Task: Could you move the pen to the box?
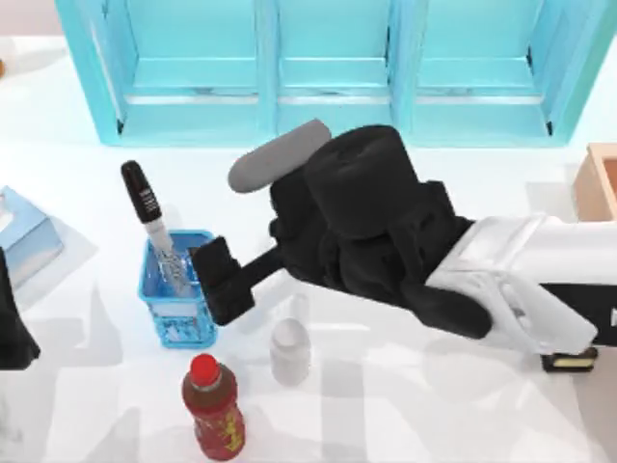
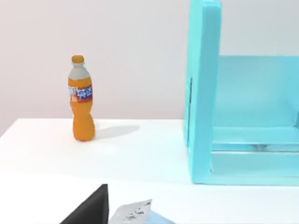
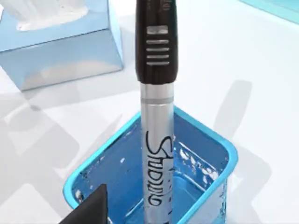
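The pen (image 1: pixel 149 214) stands upright in a small blue mesh basket (image 1: pixel 178 289) left of the table's middle, black cap up and silver barrel down inside. My right gripper (image 1: pixel 220 280) reaches in from the right and sits at the basket's right side, open. In the right wrist view the pen (image 3: pixel 156 116) rises from the basket (image 3: pixel 205 186) dead ahead, and one finger (image 3: pixel 88 210) shows apart from it. The salmon box (image 1: pixel 598 178) is cut off at the right edge. My left gripper (image 1: pixel 10 333) is parked at the left edge, with one finger (image 2: pixel 91 210) showing.
A red-capped bottle (image 1: pixel 214 405) and a white bottle (image 1: pixel 289 352) stand just in front of the basket. A light-blue tissue box (image 1: pixel 24 231) lies at the left. A cyan cabinet (image 1: pixel 328 68) spans the back. A grey rounded object (image 1: pixel 280 154) pokes out behind my right arm. An orange bottle (image 2: pixel 81 100) stands far off.
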Controlling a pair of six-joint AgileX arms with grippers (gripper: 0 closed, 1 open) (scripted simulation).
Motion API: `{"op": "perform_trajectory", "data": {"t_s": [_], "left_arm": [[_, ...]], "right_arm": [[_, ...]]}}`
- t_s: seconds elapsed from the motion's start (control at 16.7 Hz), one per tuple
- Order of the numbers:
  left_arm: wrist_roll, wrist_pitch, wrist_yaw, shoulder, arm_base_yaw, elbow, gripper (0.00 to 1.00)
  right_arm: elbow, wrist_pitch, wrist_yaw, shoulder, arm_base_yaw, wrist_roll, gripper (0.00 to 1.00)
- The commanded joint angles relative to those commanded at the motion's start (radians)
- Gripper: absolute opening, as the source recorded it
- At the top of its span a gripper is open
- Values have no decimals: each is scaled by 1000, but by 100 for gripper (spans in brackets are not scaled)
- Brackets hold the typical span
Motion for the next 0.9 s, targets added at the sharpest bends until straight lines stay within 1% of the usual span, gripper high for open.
{"op": "perform_trajectory", "data": {"t_s": [0.18,0.6,0.9], "left_arm": [[0,0,0,0,0,0,100],[0,0,0,0,0,0,100],[0,0,0,0,0,0,100]], "right_arm": [[37,1,0,69,45,9,100],[48,1,-3,82,42,8,100],[188,15,-8,237,36,4,100]]}}
